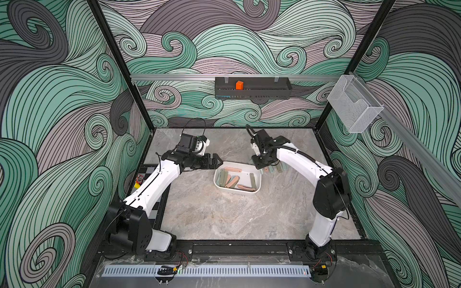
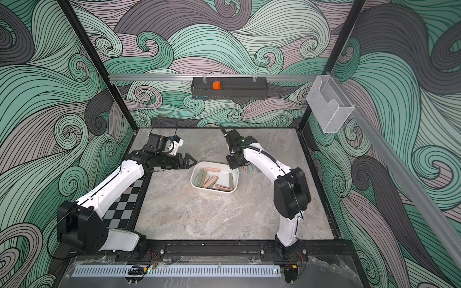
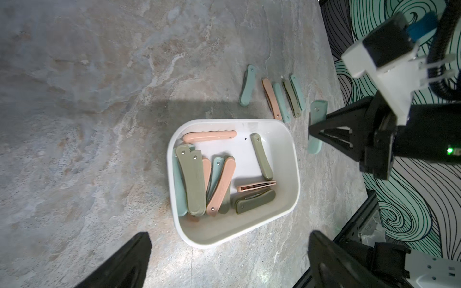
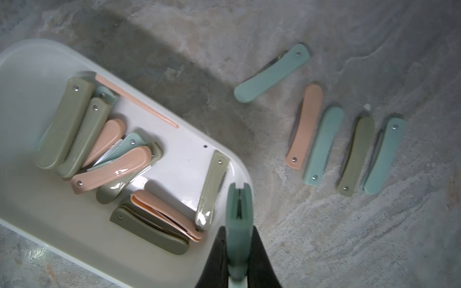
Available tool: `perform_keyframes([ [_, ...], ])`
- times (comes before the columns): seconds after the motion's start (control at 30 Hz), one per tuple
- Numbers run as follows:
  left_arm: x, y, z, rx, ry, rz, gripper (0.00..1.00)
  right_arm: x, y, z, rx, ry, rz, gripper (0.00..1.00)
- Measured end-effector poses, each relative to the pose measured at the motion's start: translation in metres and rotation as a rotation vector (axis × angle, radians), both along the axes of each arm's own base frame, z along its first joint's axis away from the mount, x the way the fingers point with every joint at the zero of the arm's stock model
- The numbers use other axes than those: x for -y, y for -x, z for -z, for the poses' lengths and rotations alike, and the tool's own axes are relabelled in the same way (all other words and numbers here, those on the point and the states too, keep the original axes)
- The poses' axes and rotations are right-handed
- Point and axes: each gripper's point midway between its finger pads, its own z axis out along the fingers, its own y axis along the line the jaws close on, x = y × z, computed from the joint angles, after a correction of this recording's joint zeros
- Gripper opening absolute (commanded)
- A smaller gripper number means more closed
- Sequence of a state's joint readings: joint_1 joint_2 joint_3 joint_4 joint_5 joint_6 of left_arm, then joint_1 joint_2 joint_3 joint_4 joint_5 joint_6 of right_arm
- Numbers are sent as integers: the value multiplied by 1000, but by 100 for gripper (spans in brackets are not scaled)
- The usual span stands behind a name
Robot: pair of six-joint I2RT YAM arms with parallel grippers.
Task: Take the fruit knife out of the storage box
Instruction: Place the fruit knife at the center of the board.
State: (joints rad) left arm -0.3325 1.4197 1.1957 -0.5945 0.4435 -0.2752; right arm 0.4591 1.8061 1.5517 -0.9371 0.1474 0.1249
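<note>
Inspector: The right gripper [image 4: 238, 230] has its jaws closed narrowly on a teal folding knife [image 4: 238, 207], held edge-on at the far right corner of the storage box [image 4: 179, 159].
Clerk: Handling?
Inspector: Judged light, stiff, smooth plastic, likely slippery. Best gripped mid-handle, across the flat sides.

No writing, label or number is legible anywhere.

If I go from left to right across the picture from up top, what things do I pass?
In a top view: checkerboard mat → left end effector, open → storage box → right end effector, shut on a teal fruit knife → clear wire basket on the wall.
</note>
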Motion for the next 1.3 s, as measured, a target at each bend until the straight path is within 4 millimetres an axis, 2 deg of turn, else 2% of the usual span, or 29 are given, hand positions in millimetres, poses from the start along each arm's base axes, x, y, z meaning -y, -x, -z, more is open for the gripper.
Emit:
perform_keyframes([
  [0.13, 30, -3, -3, 12, 0, 57, 99, 46, 1, 13, -28, 17, 93, 9],
  [0.27, 50, 0, 4, -5, 2, 88, 99, 68, 10, 37, -79, 32, 140, 9],
  [0.43, 65, 7, 14, -31, -4, 109, 99, 71, 17, 67, -134, 30, 152, 14],
  [0.63, 70, 10, 16, -41, -8, 112, 99, 69, 27, 105, -212, 27, 152, 18],
  [0.73, 69, 9, 17, -41, -11, 108, 99, 70, 30, 111, -225, 29, 158, 26],
  [0.83, 69, 9, 17, -39, -14, 105, 99, 70, 28, 112, -218, 27, 167, 42],
  [1.0, 68, 8, 17, -38, -19, 103, 99, 70, 25, 106, -195, 23, 168, 54],
  [1.13, 64, 8, 16, -28, -51, 105, 99, 68, 20, 83, -132, -2, 167, 59],
  [1.3, 51, 2, -3, 54, -115, 85, 99, 56, 18, 50, -50, -60, 148, 60],
])
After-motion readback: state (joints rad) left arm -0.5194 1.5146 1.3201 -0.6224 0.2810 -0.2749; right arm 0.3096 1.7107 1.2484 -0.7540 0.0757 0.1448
